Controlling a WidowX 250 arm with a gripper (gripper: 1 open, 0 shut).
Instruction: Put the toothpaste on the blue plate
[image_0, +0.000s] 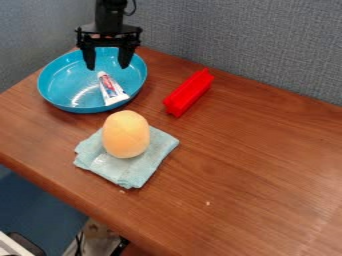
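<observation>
A single fixed camera looks down at a slant from above and off the near corner of the wooden tabletop (254, 150), facing across it toward the grey wall behind. It stands at a middling distance, far enough to take in most of the surface with the floor showing past the near edge, while the arm is cut off by the top edge. No second view shares the scene.
</observation>
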